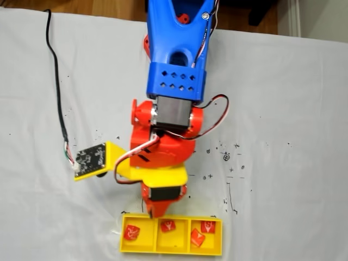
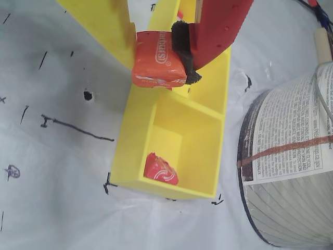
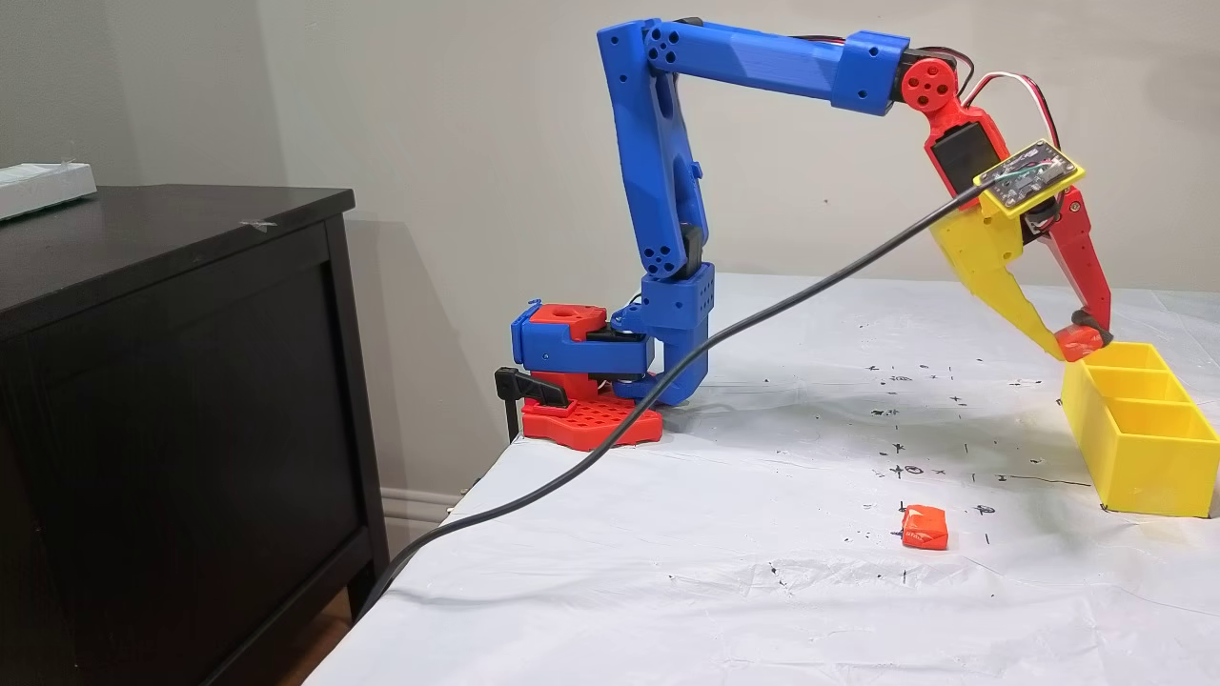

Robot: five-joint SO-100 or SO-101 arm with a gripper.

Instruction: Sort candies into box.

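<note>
The yellow three-compartment box [image 1: 142,249] lies at the bottom of a fixed view. One candy [image 1: 131,232] sits in its left compartment, one candy [image 1: 168,225] in the middle and two candies [image 1: 207,227] in the right. My gripper [image 1: 157,211] hangs at the box's far rim. In the wrist view the gripper [image 2: 158,62] is shut on an orange candy [image 2: 156,73] just above the box [image 2: 130,135], beyond the end compartment that holds one candy [image 2: 161,169]. From the side, the gripper [image 3: 1077,345] holds that candy [image 3: 1082,341] over the box [image 3: 1139,457]. A loose candy [image 3: 925,527] lies on the table.
A printed roll [image 2: 291,166] stands close beside the box in the wrist view. A black cable [image 3: 667,381] runs from the wrist board across the table and off its front corner. A dark cabinet [image 3: 172,381] stands left of the table. Pen marks dot the white cover.
</note>
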